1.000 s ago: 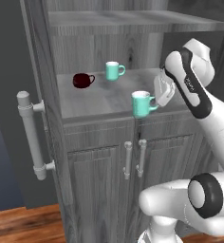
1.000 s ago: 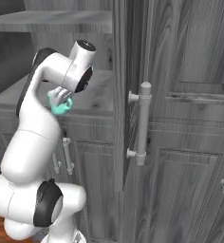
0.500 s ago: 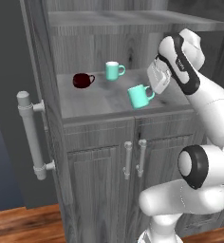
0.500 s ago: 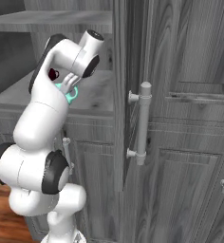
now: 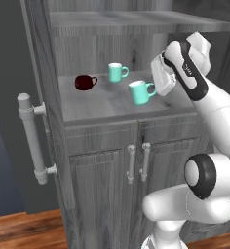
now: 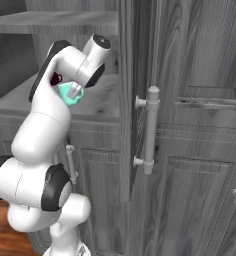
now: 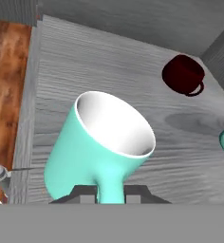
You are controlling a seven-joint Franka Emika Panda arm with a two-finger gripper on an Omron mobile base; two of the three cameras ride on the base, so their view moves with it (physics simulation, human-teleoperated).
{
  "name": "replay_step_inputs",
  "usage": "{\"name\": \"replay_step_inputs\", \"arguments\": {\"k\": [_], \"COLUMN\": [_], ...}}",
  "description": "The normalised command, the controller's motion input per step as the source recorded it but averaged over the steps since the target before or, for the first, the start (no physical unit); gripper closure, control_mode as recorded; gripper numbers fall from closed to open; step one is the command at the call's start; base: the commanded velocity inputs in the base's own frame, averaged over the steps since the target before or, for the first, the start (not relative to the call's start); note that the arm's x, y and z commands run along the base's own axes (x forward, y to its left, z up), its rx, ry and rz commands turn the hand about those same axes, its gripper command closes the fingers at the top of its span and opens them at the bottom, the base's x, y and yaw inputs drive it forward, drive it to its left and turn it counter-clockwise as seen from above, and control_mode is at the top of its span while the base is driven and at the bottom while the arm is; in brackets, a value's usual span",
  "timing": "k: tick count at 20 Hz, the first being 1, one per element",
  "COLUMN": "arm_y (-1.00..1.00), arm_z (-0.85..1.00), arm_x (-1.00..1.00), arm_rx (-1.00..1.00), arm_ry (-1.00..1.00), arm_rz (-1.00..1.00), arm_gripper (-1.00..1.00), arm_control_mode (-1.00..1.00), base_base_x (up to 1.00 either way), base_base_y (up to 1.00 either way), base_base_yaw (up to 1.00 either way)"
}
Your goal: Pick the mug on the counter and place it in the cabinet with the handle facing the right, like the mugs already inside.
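My gripper (image 5: 155,90) is shut on the loop handle of the teal-green mug (image 5: 140,93), which it holds upright over the front right of the cabinet's shelf (image 5: 102,106), handle to the right. Whether the mug's base touches the shelf I cannot tell. In the hand view the mug (image 7: 104,142) shows its white interior, and its handle runs down between my fingertips (image 7: 110,192). From the right, the mug (image 6: 69,94) peeks out beside my hand (image 6: 76,92). Further back stand the dark red mug (image 5: 84,81) and a second teal mug (image 5: 116,72). The counter is out of view.
An upper shelf board (image 5: 112,18) roofs the niche just above my hand. Below are panelled doors with two bar handles (image 5: 131,163). A tall bar handle (image 5: 31,138) sticks out at the left, another (image 6: 149,129) on the right-hand cabinet. Wooden floor (image 5: 19,233) lies beneath.
The arm has carried the mug up and a little left, further over the shelf, with the hand raised closer to the upper board. The two mugs at the back have stayed put.
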Motion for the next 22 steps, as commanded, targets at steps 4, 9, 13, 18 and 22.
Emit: {"name": "replay_step_inputs", "arguments": {"k": [4,9,13,18,22], "arm_y": [0.00,0.00,0.00,0.00,-0.01], "arm_z": [-0.07,-0.20,-0.23,-0.12,-0.27], "arm_x": [0.07,0.13,0.27,0.28,0.38], "arm_rx": [0.04,0.06,0.05,0.02,0.04], "arm_ry": [-0.18,0.00,0.03,-0.02,-0.08], "arm_rz": [0.02,0.01,0.03,0.02,0.01], "arm_gripper": [1.00,1.00,1.00,1.00,1.00], "arm_control_mode": [-1.00,-1.00,-1.00,-1.00,-1.00], "base_base_x": [0.00,0.00,0.00,0.00,0.00], "base_base_y": [0.00,0.00,0.00,0.00,0.00], "base_base_yaw": [0.00,0.00,0.00,0.00,0.00]}}
